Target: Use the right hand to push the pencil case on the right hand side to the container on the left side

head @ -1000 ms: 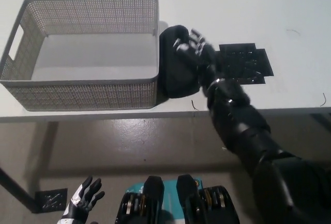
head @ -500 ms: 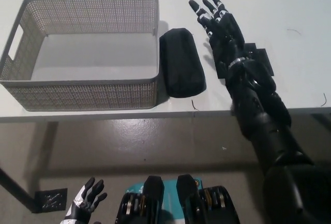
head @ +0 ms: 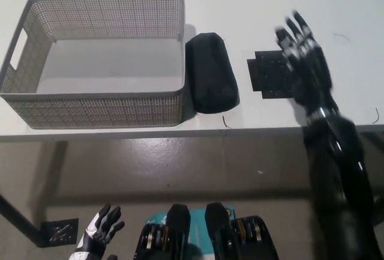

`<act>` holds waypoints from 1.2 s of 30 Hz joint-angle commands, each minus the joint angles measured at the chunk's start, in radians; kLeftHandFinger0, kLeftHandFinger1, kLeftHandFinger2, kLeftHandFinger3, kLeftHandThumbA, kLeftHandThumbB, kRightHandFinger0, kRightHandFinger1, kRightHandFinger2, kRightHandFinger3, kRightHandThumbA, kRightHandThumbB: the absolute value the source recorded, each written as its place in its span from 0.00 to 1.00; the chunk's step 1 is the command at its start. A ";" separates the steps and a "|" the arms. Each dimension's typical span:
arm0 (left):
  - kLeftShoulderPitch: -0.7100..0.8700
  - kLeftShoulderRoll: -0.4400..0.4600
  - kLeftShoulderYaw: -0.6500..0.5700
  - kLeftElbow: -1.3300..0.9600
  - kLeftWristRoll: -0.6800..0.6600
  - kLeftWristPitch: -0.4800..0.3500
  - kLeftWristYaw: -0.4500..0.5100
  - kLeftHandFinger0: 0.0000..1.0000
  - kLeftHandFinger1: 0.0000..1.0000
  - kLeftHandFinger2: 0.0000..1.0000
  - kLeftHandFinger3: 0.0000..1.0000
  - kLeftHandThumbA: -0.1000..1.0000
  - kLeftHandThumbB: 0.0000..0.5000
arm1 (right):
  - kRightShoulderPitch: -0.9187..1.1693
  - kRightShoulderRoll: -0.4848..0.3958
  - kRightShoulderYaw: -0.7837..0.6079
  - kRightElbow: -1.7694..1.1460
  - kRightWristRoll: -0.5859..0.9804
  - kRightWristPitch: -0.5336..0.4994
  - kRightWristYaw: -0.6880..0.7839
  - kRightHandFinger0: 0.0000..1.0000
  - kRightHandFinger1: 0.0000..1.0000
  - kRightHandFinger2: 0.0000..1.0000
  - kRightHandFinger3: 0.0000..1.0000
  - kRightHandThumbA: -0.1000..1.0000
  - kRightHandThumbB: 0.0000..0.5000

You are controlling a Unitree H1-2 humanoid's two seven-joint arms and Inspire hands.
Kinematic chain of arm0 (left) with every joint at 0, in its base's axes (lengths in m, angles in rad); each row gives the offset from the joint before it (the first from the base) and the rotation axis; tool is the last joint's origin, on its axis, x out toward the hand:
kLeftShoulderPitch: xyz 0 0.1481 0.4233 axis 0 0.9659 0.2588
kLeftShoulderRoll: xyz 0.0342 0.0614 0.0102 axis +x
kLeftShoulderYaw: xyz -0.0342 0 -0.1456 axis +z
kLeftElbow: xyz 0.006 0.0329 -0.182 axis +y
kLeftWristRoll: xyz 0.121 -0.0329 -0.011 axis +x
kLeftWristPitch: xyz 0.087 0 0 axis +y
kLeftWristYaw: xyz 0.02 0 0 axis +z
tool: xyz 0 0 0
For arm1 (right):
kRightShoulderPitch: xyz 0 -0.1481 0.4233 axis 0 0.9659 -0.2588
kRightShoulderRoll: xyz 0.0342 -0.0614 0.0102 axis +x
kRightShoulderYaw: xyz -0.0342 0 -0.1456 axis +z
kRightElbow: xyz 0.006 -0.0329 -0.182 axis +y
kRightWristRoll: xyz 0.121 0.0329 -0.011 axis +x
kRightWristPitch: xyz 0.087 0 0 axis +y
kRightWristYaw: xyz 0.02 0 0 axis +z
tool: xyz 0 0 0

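A black pencil case [head: 211, 72] lies on the white table, its long left side right against the wall of the grey mesh container [head: 96, 59]. My black right hand [head: 305, 62] hovers open to the right of the case, well clear of it, fingers spread and pointing away from me. Down at the lower left, below the table edge, my white left hand [head: 99, 230] rests with fingers apart, holding nothing.
A flat black square marker [head: 270, 75] lies on the table under my right hand. The table's front edge [head: 180, 130] runs across the picture just below the container and the case. A second dark marker [head: 59, 232] lies on the floor at lower left.
My right hand has lifted off the pencil case and swung away to the right, opening out. The case stays beside the container. The left hand has barely moved.
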 commanded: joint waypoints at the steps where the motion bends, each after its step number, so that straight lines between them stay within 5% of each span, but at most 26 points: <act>1: -0.058 0.022 0.060 -0.013 -0.003 0.009 0.022 1.00 1.00 1.00 1.00 0.84 0.33 | 0.337 -0.067 0.080 -0.694 -0.051 -0.002 0.066 1.00 1.00 1.00 1.00 1.00 0.77; 4: -0.105 0.031 0.080 0.008 -0.002 0.018 0.030 1.00 1.00 1.00 1.00 0.86 0.34 | 0.454 -0.084 0.066 -0.742 -0.078 -0.055 0.071 1.00 1.00 1.00 1.00 1.00 0.78; 8: -0.170 0.051 0.103 0.040 -0.024 0.032 0.024 1.00 1.00 1.00 1.00 0.89 0.29 | 0.590 -0.102 0.060 -0.740 -0.092 -0.135 0.087 1.00 1.00 1.00 1.00 1.00 0.63; 14: -0.250 0.060 0.143 0.072 -0.013 0.054 0.029 1.00 1.00 1.00 1.00 0.92 0.27 | 0.717 -0.115 0.094 -0.681 -0.080 -0.189 0.093 1.00 1.00 1.00 1.00 1.00 0.62; 15: -0.263 0.061 0.149 0.089 -0.011 0.045 0.027 1.00 1.00 1.00 1.00 0.92 0.25 | 0.734 -0.110 0.104 -0.674 -0.070 -0.180 0.087 1.00 1.00 1.00 1.00 1.00 0.68; 22: -0.335 0.054 0.194 0.178 0.035 0.049 0.043 1.00 1.00 1.00 1.00 0.98 0.44 | 0.778 -0.117 0.152 -0.607 -0.036 -0.216 0.077 1.00 1.00 1.00 1.00 1.00 0.76; 31: -0.329 0.048 0.214 0.224 0.051 0.036 0.052 1.00 1.00 1.00 1.00 0.99 0.53 | 0.790 -0.122 0.168 -0.583 -0.016 -0.215 0.072 1.00 1.00 1.00 1.00 1.00 0.76; 36: -0.316 0.038 0.201 0.243 0.043 0.027 0.040 1.00 1.00 1.00 1.00 0.98 0.53 | 0.766 -0.121 0.183 -0.549 -0.046 -0.222 0.064 1.00 1.00 1.00 1.00 1.00 0.67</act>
